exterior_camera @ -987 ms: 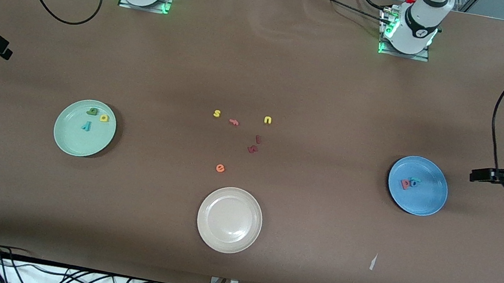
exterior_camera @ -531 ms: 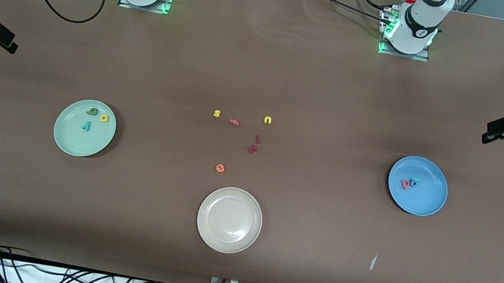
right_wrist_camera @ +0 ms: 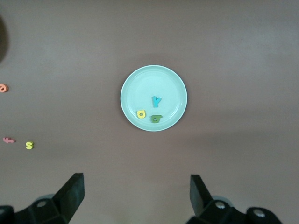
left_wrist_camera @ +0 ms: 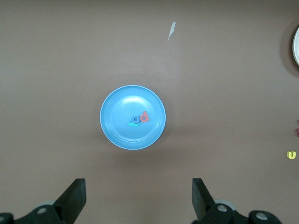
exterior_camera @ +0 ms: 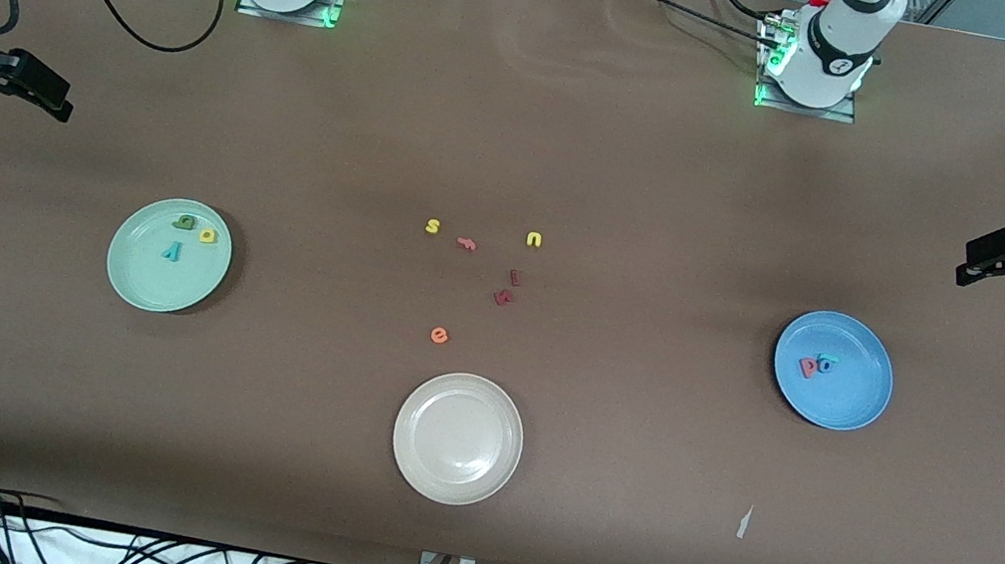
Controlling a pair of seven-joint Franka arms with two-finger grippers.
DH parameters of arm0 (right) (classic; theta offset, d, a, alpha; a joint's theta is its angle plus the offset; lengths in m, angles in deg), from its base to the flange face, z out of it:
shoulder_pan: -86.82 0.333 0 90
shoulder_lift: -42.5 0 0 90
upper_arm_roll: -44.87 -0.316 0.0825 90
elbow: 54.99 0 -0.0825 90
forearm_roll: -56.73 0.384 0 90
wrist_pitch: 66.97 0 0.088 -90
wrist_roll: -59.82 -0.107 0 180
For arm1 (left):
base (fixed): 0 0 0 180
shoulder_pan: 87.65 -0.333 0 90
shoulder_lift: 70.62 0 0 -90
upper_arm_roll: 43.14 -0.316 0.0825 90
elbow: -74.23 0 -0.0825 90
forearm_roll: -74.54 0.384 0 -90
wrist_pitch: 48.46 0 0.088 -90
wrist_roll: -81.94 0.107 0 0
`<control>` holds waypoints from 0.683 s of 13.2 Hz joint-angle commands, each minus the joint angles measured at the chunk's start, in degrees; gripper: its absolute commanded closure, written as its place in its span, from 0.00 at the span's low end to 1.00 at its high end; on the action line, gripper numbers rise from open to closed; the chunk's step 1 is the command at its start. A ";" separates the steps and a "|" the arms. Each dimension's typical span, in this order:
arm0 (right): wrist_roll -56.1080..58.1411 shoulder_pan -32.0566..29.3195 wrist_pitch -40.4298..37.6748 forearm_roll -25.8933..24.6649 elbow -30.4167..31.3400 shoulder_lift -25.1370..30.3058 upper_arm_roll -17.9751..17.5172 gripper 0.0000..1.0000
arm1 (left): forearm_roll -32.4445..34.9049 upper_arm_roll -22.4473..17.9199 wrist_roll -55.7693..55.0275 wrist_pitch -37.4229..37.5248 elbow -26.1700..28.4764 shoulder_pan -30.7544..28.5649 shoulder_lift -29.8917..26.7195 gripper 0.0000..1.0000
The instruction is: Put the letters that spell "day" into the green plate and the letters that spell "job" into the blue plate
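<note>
The green plate [exterior_camera: 145, 281] lies toward the right arm's end of the table and holds the dark green "d" [exterior_camera: 185, 222], yellow "a" [exterior_camera: 208, 235] and teal "y" [exterior_camera: 173, 250]. The blue plate [exterior_camera: 857, 399] lies toward the left arm's end, and the red "b" [exterior_camera: 809, 368], blue "o" [exterior_camera: 822, 365] and teal "j" [exterior_camera: 830, 359] sit close together in it. My left gripper [exterior_camera: 972, 263] hangs open and empty over bare table off the blue plate [left_wrist_camera: 112, 102]. At the other end, my right gripper [exterior_camera: 52, 100] is also open and empty over bare table off the green plate [right_wrist_camera: 135, 84].
In the middle of the table lie a yellow "s" [exterior_camera: 433, 227], a pink letter [exterior_camera: 466, 243], a yellow "u" [exterior_camera: 533, 240], two dark red letters [exterior_camera: 509, 288] and an orange "e" [exterior_camera: 439, 336]. A beige plate [exterior_camera: 457, 438] sits nearer the camera. A white scrap [exterior_camera: 744, 522] lies nearby.
The left gripper has drawn up and away from beside the blue plate. The right gripper has come slightly further into view. No letter has moved.
</note>
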 commanded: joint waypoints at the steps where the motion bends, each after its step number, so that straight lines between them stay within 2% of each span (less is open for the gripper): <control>1: 2.02 -0.36 -0.41 0.59 -2.64 -0.82 0.12 0.00 | -0.59 -0.20 0.63 -0.80 0.69 -0.56 -0.20 0.00; 6: 1.85 -0.27 -0.41 0.42 -2.74 -1.00 0.12 0.00 | -0.59 -0.20 1.07 -0.80 0.60 -1.00 0.07 0.00; 9: 1.94 -0.10 -0.41 0.51 -2.74 -1.00 0.03 0.00 | -0.59 -0.20 5.71 -0.71 0.69 -1.44 0.07 0.00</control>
